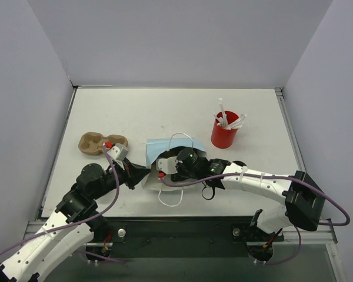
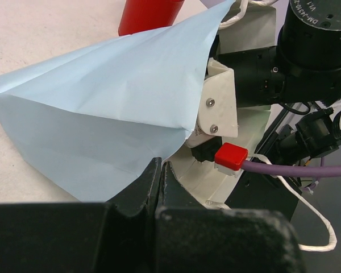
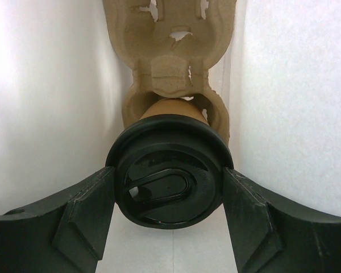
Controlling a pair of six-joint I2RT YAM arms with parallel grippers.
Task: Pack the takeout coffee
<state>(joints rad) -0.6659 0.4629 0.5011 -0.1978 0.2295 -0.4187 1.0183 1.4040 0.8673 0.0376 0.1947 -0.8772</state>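
The blue bag (image 1: 160,147) lies on its side mid-table with its mouth toward the arms; it also shows in the left wrist view (image 2: 102,102). My left gripper (image 1: 146,172) (image 2: 158,172) is shut on the bag's mouth edge. My right gripper (image 1: 172,165) reaches inside the bag. In the right wrist view it (image 3: 167,187) is shut on the takeout coffee's black lid (image 3: 167,170), fingers (image 3: 91,199) touching both sides. The tan cup body (image 3: 173,108) sits in a cardboard carrier (image 3: 170,57) between the bag's white inner walls. The cup is hidden in the top view.
A second cardboard cup carrier (image 1: 97,144) lies left of the bag. A red cup (image 1: 224,136) of white straws stands at the right, also visible in the left wrist view (image 2: 150,14). The bag's white string handle (image 1: 172,197) trails toward the near edge.
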